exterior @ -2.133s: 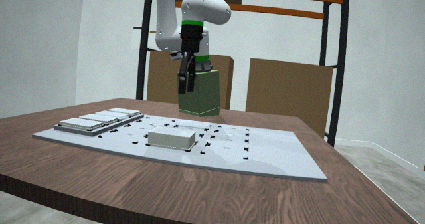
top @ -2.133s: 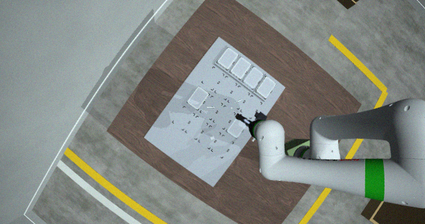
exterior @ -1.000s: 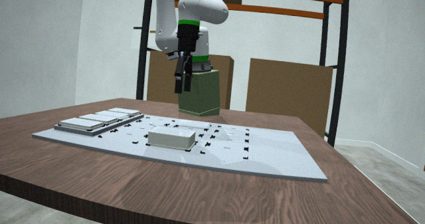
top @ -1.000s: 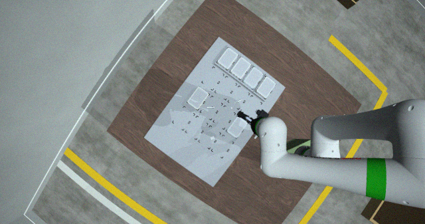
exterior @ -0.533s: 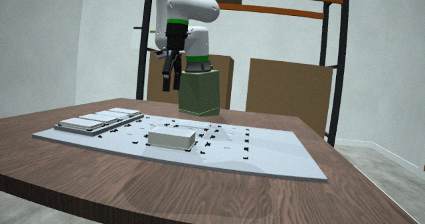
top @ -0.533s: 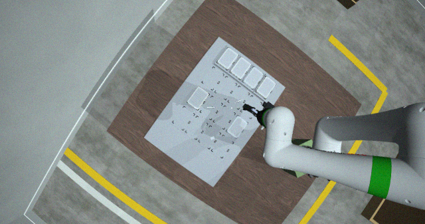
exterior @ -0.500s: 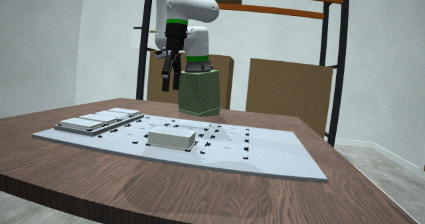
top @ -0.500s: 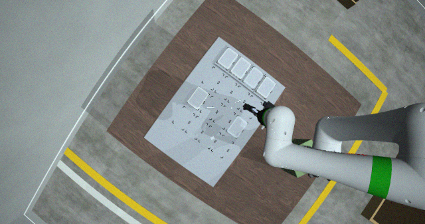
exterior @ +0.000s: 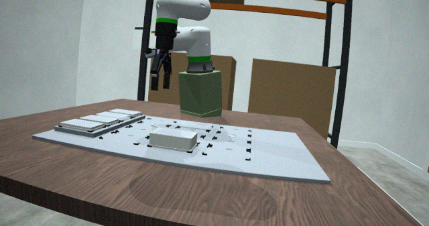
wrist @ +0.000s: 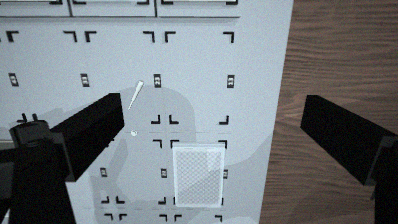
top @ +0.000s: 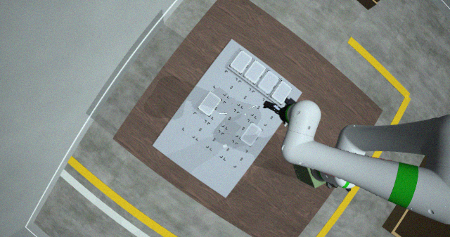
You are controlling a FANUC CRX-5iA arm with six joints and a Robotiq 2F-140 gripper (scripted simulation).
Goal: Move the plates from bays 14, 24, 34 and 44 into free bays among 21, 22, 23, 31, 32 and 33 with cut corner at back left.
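Observation:
Four sealed plates stand in column 4: in bay 14 [top: 282,91] [exterior: 126,112], bay 24 [top: 268,81] [exterior: 112,115], bay 34 [top: 254,72] [exterior: 99,119] and bay 44 [top: 241,62] [exterior: 82,124]. My gripper [top: 278,103] [exterior: 160,86] [wrist: 212,110] is open and empty, pointing down high above the row 1 side, near bays 13 and 14. A pipette tip [top: 252,107] [wrist: 136,95] lies in bay 23, another tip [top: 223,113] in bay 32, and a small white square [top: 225,146] in bay 21. A tiny ball [top: 245,114] [wrist: 133,133] lies between bays 22 and 23.
A sealed plate [top: 251,134] [wrist: 198,176] stands in bay 12. The taller deep-well block [top: 209,103] [exterior: 172,140] stands in bay 42. Column 4 sits on a raised strip [exterior: 97,133]. The deck [top: 225,184] [exterior: 288,165] lies on the wooden table [top: 197,47].

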